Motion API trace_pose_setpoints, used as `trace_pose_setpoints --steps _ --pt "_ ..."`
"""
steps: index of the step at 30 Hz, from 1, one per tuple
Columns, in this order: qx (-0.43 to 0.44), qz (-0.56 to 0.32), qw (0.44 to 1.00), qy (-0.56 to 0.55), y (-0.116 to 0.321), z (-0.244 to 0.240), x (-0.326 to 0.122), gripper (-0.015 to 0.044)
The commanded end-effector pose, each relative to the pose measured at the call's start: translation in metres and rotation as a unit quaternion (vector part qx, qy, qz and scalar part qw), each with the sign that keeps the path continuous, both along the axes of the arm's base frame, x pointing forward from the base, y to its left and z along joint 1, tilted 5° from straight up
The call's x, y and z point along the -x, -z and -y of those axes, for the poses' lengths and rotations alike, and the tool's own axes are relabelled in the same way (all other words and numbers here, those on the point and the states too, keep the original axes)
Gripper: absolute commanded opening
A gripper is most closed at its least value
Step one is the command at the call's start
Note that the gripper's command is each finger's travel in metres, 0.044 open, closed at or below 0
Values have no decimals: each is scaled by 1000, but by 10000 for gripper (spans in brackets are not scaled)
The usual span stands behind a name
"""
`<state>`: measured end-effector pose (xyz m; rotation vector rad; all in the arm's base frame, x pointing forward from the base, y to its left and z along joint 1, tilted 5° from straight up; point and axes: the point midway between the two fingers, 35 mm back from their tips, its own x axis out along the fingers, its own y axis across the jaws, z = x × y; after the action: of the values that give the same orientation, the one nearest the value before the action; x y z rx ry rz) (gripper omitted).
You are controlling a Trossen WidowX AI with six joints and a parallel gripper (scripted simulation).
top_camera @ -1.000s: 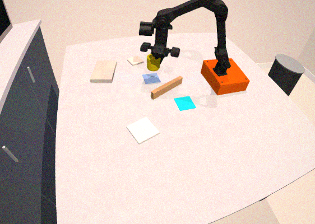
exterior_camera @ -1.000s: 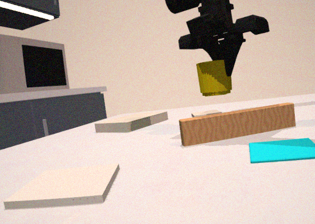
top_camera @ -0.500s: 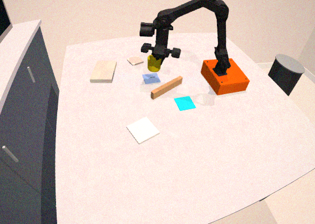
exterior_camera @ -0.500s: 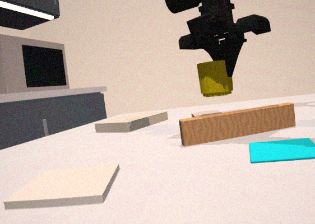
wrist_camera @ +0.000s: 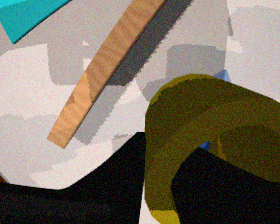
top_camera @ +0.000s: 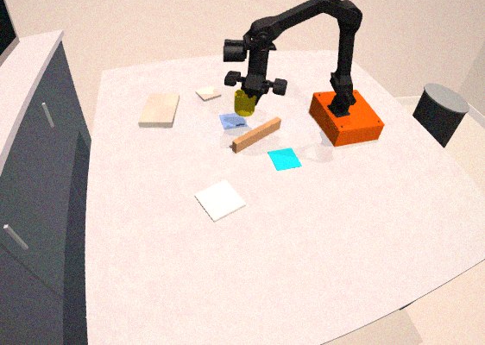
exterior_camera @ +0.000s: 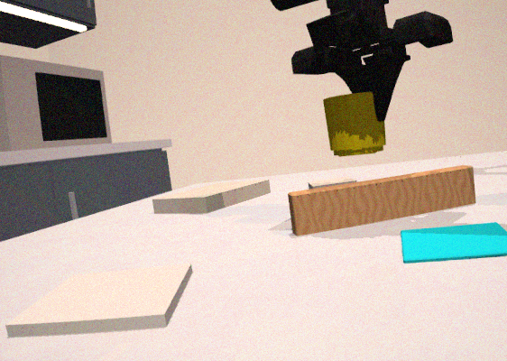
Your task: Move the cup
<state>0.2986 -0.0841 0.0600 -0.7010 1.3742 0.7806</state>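
Bright, grainy; soft shadows (edges bowed).

The top view is looking down from afar over the table (top_camera: pixel 302 240). The exterior is sitting low, close. The wrist is aiming downward. All are sharing the wooden bar (top_camera: pixel 256 134) (exterior_camera: pixel 381 199) (wrist_camera: pixel 118 46).

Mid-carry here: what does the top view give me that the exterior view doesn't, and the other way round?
Only the top view shows the pale blue square pad below the cup, the orange arm base, and the dark cylindrical bin. Only the exterior view shows the gap under the cup, well above the table, and the dark-screened appliance on the counter. Both show the claw shut on the translucent yellow cup, the long wooden block, and the cyan square pad.
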Motion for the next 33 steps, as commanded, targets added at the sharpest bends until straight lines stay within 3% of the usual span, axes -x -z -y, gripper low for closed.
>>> trace_pose_setpoints --steps 1,33 --pt "-2 1 1000 1 -1 -9 4 0" --pt "-5 1 1000 1 -7 -81 26 0"
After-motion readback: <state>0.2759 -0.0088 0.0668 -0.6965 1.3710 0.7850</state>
